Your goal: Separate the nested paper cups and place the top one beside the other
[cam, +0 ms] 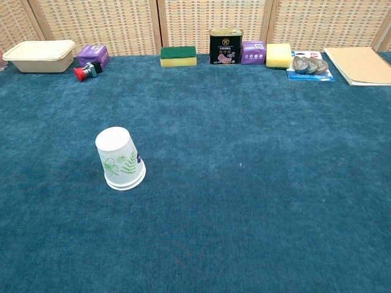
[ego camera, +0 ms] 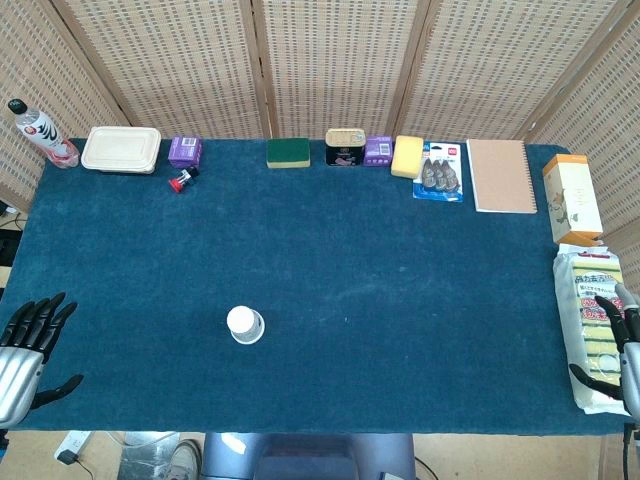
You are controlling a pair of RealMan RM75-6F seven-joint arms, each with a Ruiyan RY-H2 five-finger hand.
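Nested paper cups stand upside down on blue felt, both hands apart at the table's edges.

At the far left, the left hand (ego camera: 28, 345), black-fingered with a silvery metal palm, hovers above the table (ego camera: 400, 330) edge with fingers spread and nothing in them. The paper cups (cam: 120, 159), white, tapered and printed with green leaves, sit mouth-down as one stack on the napped blue cloth, left of centre and nearer the front. Along the back edge lie a clear plastic bottle (ego camera: 36, 130), a cream lidded food box (ego camera: 121, 149), a small purple box (ego camera: 185, 150), a green-and-yellow sponge (cam: 178, 55), a black tin can (cam: 226, 46), a soft yellow sponge block (cam: 279, 55) and a tan spiral notebook (ego camera: 500, 175). At the right edge, the right hand (ego camera: 620, 345) hovers over a plastic-wrapped pack of sponges (ego camera: 585, 300), fingers apart, gripping nothing.
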